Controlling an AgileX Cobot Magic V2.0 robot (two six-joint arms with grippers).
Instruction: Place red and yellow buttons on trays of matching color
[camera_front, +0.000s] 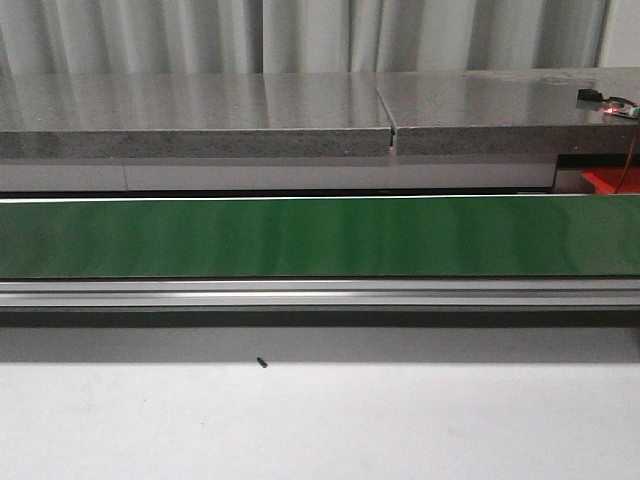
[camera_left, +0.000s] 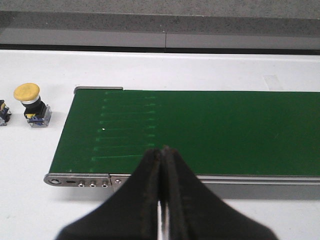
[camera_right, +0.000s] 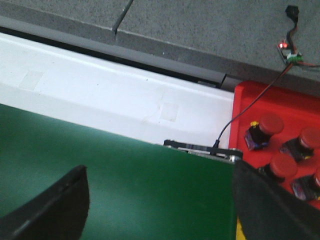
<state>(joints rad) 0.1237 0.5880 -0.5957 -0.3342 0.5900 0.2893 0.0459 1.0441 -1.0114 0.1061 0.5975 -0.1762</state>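
Four red buttons (camera_right: 271, 125) already sit in the red tray (camera_right: 250, 100), which stands just past the end of the green belt (camera_front: 320, 236), on the robot's right. That placement reads as sensible: the belt would carry buttons toward that end, so a matching tray beside it keeps the drop short. In the front view only a corner of the tray shows at the far right, and no button lies on the belt.

At the belt's other end, one yellow button (camera_left: 31, 102) stands upright on the white worktop (camera_left: 200, 70), just beside the belt's edge and off it. Part of another part shows at the picture's border next to it, too cropped to name. Only an edge of a yellow tray shows, beside the red tray.

Left tool (camera_left: 161, 195): its two dark fingers are pressed together with nothing between them, hanging over the near rail of the belt. The yellow button lies well off to one side of it, beyond the belt's end, so this tool would have to part its fingers and travel sideways past the end roller to reach it.

Right tool (camera_right: 160, 210): fingers spread wide, empty, moving over the belt near its tray end. The red buttons lie close beside one finger (camera_right: 265, 205), inside the tray. With the belt bare beneath it, I judge this tool is on the move, not waiting for a button.
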